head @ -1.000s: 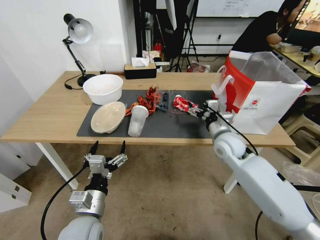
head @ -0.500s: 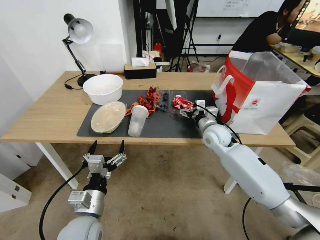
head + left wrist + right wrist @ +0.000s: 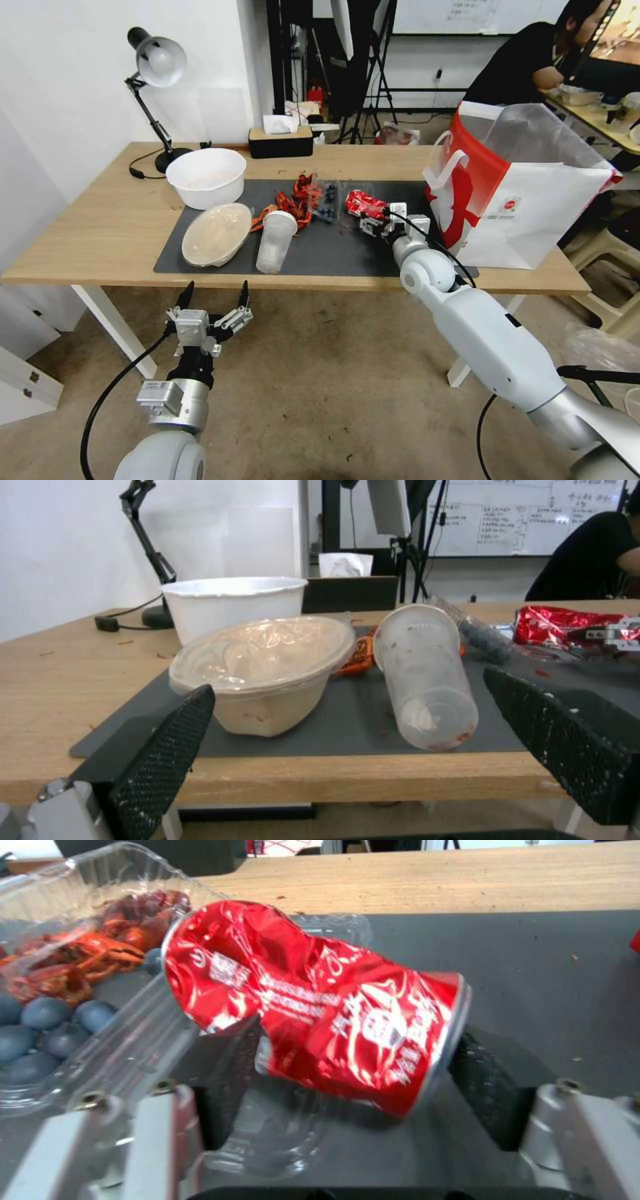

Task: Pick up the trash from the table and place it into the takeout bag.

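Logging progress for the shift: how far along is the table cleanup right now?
Nothing looks bagged yet. The right gripper has its fingers around the crushed red can on the mat, beside the takeout bag. Left on the table: the oval lidded container, frosted plastic cup and red scraps. The left gripper waits open below the table edge.

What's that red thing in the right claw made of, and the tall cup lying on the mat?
The red thing between the right claw pads looks like thin metal, likely a crushed drink can: glossy, sharply creased, silver rim. The tall cup looks like frosted translucent plastic; its ribbed base shows through the wall.
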